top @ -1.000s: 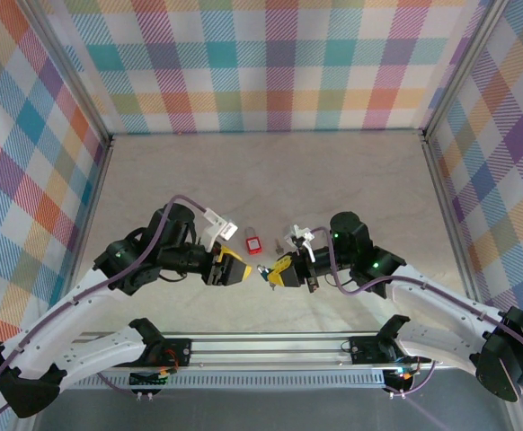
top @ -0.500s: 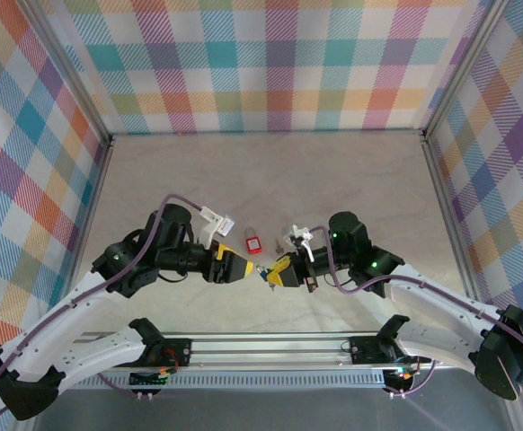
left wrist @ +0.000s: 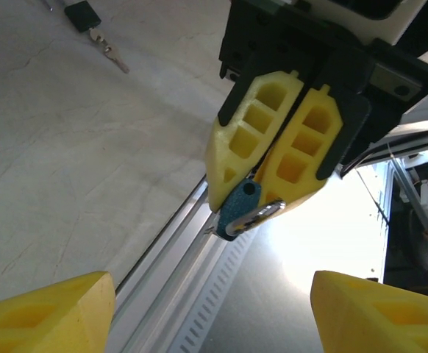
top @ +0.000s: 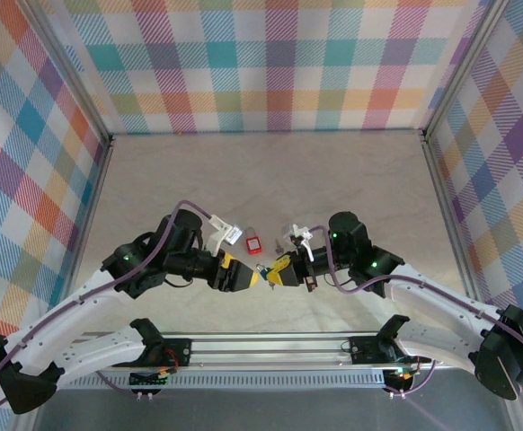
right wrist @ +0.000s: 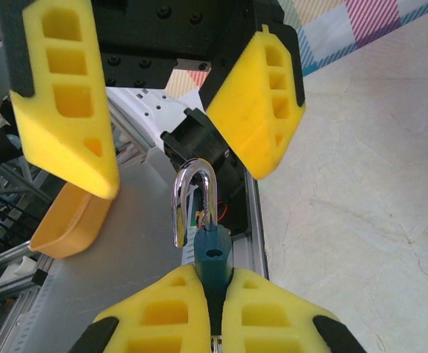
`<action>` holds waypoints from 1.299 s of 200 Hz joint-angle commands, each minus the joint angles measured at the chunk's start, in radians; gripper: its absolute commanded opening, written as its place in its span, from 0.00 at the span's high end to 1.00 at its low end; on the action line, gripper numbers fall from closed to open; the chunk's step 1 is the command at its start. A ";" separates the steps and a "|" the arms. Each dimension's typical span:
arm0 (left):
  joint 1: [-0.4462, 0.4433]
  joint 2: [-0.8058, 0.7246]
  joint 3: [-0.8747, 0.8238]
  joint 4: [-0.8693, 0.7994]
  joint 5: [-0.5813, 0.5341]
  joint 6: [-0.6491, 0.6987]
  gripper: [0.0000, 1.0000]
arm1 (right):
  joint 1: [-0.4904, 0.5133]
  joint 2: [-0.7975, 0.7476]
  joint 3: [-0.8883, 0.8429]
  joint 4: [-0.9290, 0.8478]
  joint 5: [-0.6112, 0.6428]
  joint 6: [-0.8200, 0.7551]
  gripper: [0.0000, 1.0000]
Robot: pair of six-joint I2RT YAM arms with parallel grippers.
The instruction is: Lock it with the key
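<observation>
Two robot arms meet well above a table (left wrist: 67, 162), one presenting an unlocked teal padlock (right wrist: 212, 257) to the other.
The right fingers (right wrist: 162, 316) are pinched shut on the padlock's body. Its silver shackle (right wrist: 192, 198) is sprung open towards the left fingers (right wrist: 67, 95), which are spread wide, empty, just short of it. A key (left wrist: 111, 55) lies on the table beyond the padlock. This looks like a hand-over step; next, the left fingers probably must centre on the padlock and close squarely.
</observation>
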 commanded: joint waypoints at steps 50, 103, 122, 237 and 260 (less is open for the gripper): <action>-0.015 0.020 0.035 0.029 -0.090 -0.062 0.26 | 0.009 0.012 0.003 0.018 -0.020 -0.002 1.00; -0.020 0.037 0.064 0.026 -0.097 -0.076 0.24 | 0.010 0.012 0.001 0.024 -0.019 -0.005 1.00; -0.020 0.039 0.066 0.017 -0.090 -0.074 0.24 | 0.010 0.015 0.001 0.022 -0.020 -0.004 1.00; -0.050 0.129 0.267 -0.311 -0.167 0.009 0.21 | 0.018 0.008 0.012 -0.007 -0.004 -0.018 1.00; -0.059 0.135 0.311 -0.371 -0.180 0.100 0.20 | 0.020 0.019 -0.003 0.044 -0.045 0.006 1.00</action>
